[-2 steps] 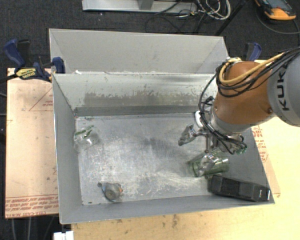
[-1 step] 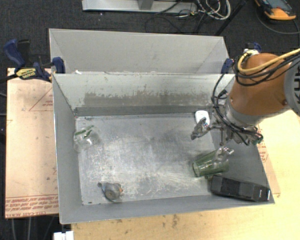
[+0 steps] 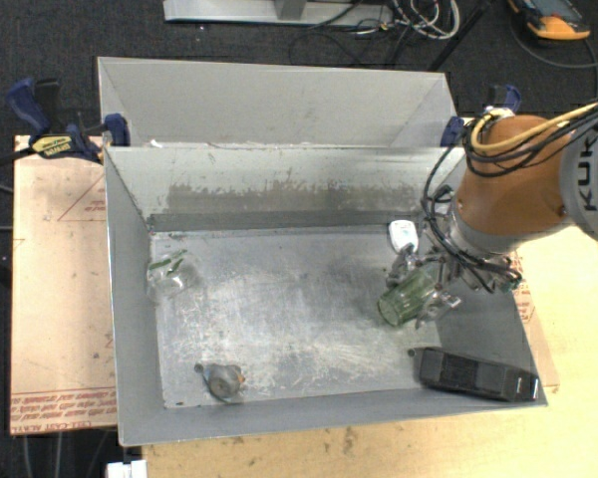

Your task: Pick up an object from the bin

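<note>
The pincer is down in the right part of the grey metal bin, low over its floor. Its dark tip lies right against a small green translucent thing, a rounded, glassy-looking lump that is paler at its edges. That green thing lies on the bin floor right of the middle, near the right wall and about halfway between the back and front walls. Its upper right side is overlapped by the pincer, and its lower left side lies free. Whether the pincer is open or closed cannot be told, because its tip is a dark tangle against the green thing; whether it grips that thing cannot be told either. Above the tip, thin black cables loop at the wrist beside the rounded orange cover of the 1 arm, which comes in over the right rim.

Just behind the pincer, toward the back wall, lies a small white rounded object, apart from the green thing. In the front right corner a flat black rectangular object lies slanted along the front wall, near the green thing but not touching it.

Well apart on the left lie 2 more things. A small clear crumpled piece with a green streak sits near the left wall, and a small grey rounded lump with an orange spot sits near the front left corner.
</note>
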Controlling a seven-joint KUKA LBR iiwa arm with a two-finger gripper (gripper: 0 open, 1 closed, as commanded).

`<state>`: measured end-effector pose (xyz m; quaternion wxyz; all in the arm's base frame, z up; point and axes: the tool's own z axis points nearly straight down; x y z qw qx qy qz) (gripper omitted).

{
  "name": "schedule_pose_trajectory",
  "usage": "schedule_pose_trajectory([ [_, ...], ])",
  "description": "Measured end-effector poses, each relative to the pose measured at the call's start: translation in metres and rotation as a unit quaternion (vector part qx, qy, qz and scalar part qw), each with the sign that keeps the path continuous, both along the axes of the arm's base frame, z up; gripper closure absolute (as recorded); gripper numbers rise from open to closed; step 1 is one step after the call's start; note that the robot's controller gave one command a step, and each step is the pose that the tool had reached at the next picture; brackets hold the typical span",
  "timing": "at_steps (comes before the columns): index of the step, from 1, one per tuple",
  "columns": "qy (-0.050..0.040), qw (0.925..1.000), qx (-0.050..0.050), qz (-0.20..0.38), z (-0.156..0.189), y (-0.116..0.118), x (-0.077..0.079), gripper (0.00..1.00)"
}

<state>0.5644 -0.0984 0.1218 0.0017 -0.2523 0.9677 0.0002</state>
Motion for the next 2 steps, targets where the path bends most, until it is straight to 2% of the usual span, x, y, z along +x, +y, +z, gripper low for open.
schedule_pose_trajectory([
  [2,0.0006,1.0000,0.000,0.000,0.0003,0.0002,-0.0004,1.00],
])
